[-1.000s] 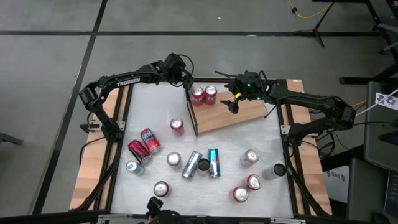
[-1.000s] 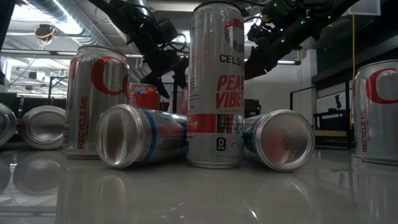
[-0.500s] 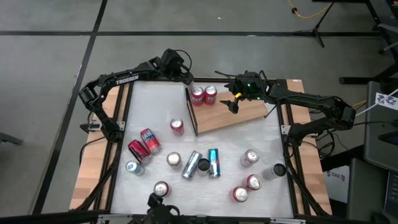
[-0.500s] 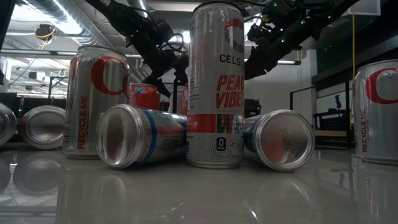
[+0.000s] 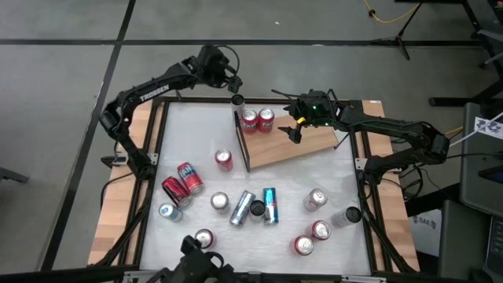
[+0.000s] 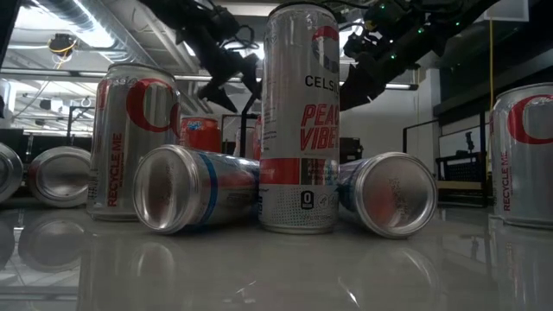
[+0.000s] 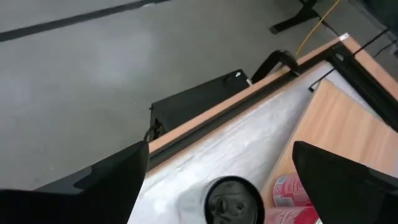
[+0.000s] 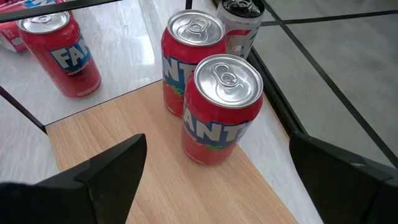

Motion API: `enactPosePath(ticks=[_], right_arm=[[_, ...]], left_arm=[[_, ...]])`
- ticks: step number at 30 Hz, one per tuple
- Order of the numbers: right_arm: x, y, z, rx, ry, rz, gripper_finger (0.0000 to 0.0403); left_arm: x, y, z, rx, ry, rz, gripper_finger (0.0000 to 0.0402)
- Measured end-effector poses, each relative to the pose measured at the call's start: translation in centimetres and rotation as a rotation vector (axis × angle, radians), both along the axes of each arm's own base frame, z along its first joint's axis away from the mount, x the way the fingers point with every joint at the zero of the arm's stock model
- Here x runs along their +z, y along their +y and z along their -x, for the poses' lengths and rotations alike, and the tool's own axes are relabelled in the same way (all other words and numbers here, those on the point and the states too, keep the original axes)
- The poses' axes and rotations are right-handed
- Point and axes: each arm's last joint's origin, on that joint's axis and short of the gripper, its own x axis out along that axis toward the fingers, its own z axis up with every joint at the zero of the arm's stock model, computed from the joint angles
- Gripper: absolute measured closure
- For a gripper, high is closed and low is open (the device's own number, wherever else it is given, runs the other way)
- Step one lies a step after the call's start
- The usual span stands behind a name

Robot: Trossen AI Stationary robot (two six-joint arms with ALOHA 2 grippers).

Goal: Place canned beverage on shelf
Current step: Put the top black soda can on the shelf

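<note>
1. The flat light-brown wood-grain shelf point(image 5: 292, 145) lies on the white tabletop point(image 5: 189, 141), its dark rail at the left short edge.
2. Two red Fanta cans point(image 5: 258, 120) stand upright on the shelf beside the rail.
3. A silver dark-topped can point(image 5: 237, 101) stands just beyond the rail.
4. The left gripper point(image 5: 229, 82), jaws wide and empty, hangs above that can.
5. The right gripper point(image 5: 294, 132), wide and empty, hovers over the shelf.
</note>
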Motion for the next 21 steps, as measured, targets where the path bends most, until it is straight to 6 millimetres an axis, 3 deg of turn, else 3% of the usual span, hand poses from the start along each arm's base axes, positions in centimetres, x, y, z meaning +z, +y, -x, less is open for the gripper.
enactPosePath(ticks=[11, 21], right_arm=[[0.0, 0.0, 0.0, 0.0, 0.0, 0.0, 0.002], [0.0, 0.0, 0.0, 0.0, 0.001, 0.0, 0.0019]], left_arm=[[-2.9, 1.5, -2.3, -0.048, 0.199, 0.193, 0.0013], [-3.1, 0.5, -3.3, -0.09, 0.21, 0.207, 0.0013]])
